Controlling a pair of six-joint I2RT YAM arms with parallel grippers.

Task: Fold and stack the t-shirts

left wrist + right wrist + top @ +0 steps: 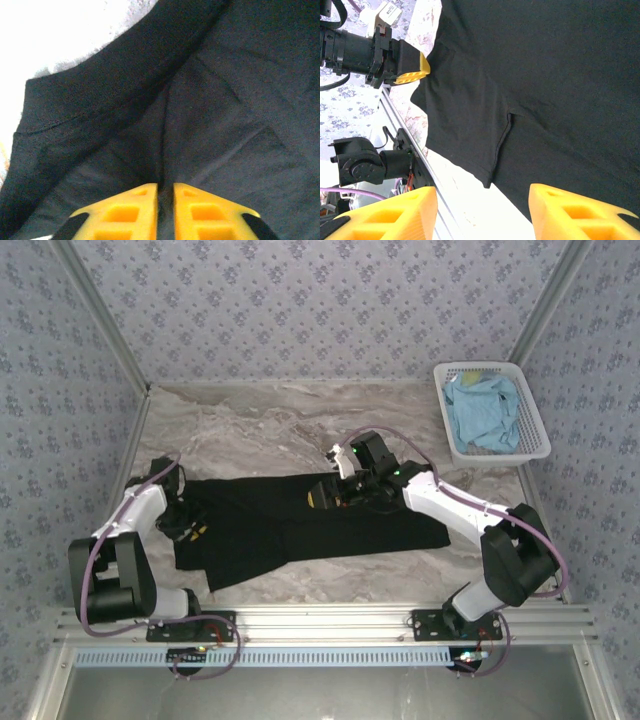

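Note:
The black t-shirt (320, 540) lies spread flat across the middle of the marble table, showing no print. My left gripper (193, 528) is low at its left edge. In the left wrist view the yellow fingers (135, 210) stand almost together, with a pinched ridge of black cloth (225, 100) running into the narrow gap at my left gripper (165, 186). My right gripper (325, 498) hovers over the shirt's upper middle. Its jaws stand wide apart, and my right gripper (482, 192) has nothing between them; the shirt's sleeve (470, 110) lies below. The light blue t-shirt (485, 412) is crumpled in the basket.
A white lattice basket (478, 366) stands at the back right corner. Patterned walls close in the table (280, 420) on three sides. An aluminium rail (320, 620) carrying both arm bases runs along the near edge. From the right wrist, the left gripper (412, 75) touches the shirt's edge.

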